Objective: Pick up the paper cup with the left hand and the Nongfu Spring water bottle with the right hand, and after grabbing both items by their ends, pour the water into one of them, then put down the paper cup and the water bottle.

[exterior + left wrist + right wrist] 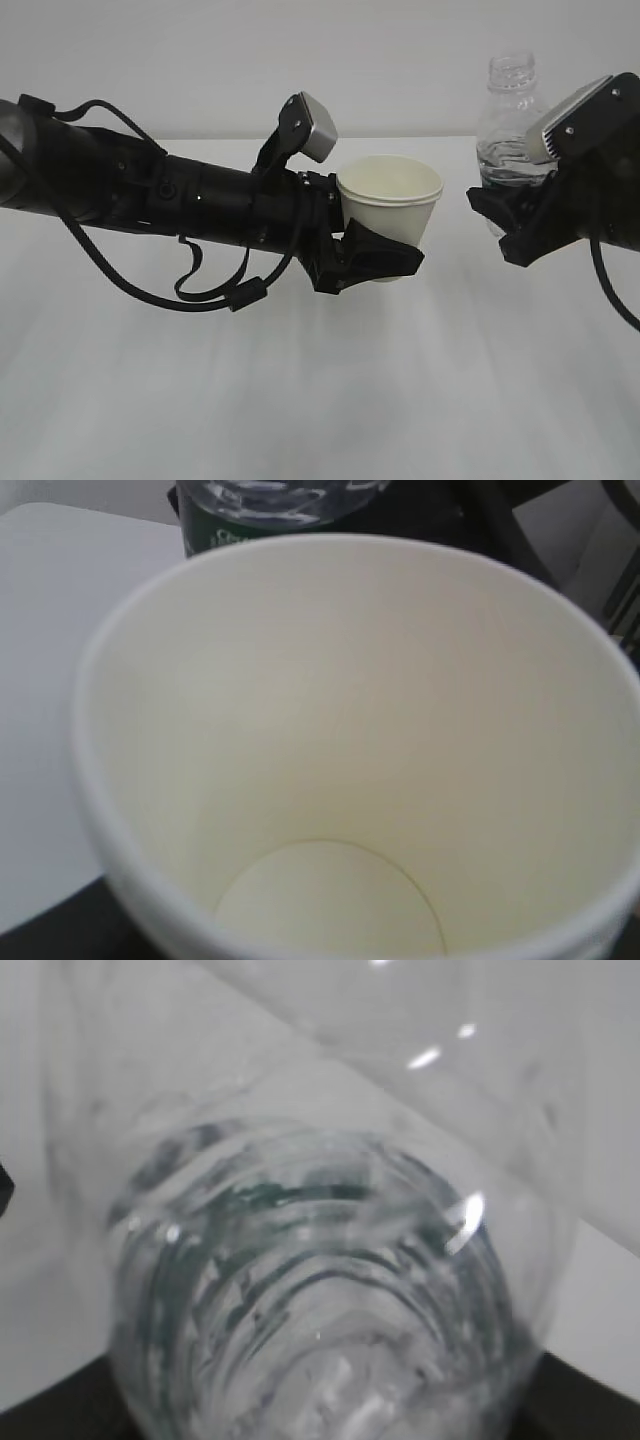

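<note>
In the exterior view the white paper cup (392, 200) hangs upright above the table, with my left gripper (372, 255) shut on its lower part. The left wrist view looks straight into the cup (340, 780); its cream inside looks dry. To the right my right gripper (515, 215) is shut on the lower body of the Nongfu Spring water bottle (508, 125), which stands upright, capless, lifted off the table. Water (505, 160) shows through its plastic. The right wrist view is filled by the ribbed clear bottle (320, 1290). The bottle's green label (265, 525) shows just beyond the cup's rim.
A white table (300, 400) spreads below both arms, its far edge meeting a pale wall. Black cables (215, 290) loop under the left arm. Cup and bottle are a short gap apart at about the same height.
</note>
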